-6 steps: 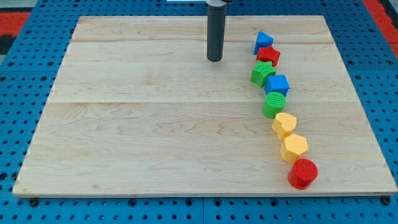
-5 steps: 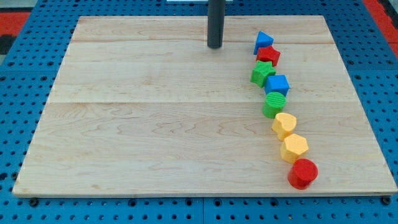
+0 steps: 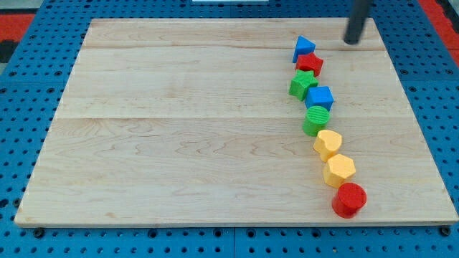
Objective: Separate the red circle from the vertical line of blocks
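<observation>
The red circle (image 3: 349, 199) is the lowest block of a vertical line on the right of the wooden board (image 3: 179, 129). Above it come a yellow hexagon (image 3: 339, 170), a yellow heart (image 3: 328, 144), a green circle (image 3: 316, 120), a blue cube (image 3: 320, 97), a green star (image 3: 303, 84), a red star (image 3: 310, 64) and a blue triangle (image 3: 303, 48). My tip (image 3: 351, 41) is at the view's top right, to the right of the blue triangle and far above the red circle, touching no block.
The board lies on a blue pegboard table (image 3: 29, 143). A red area (image 3: 14, 25) shows at the view's top left corner. The red circle sits close to the board's bottom right edge.
My tip has moved from the board's top middle, left of the line, to the top right, past the blue triangle. No block has moved.
</observation>
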Robot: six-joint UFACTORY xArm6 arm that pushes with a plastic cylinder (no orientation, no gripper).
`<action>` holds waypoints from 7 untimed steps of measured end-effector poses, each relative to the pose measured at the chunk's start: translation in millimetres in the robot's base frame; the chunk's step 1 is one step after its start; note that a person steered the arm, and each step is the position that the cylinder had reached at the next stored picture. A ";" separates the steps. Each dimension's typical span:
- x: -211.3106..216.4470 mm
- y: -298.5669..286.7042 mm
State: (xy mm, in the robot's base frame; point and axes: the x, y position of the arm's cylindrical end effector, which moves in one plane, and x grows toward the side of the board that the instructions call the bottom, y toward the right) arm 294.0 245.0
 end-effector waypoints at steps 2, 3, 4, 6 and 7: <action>261.7 -38.1; 315.1 -70.9; 313.5 -119.1; 262.3 -187.1; 243.9 -258.4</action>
State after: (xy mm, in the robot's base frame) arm 537.9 -13.4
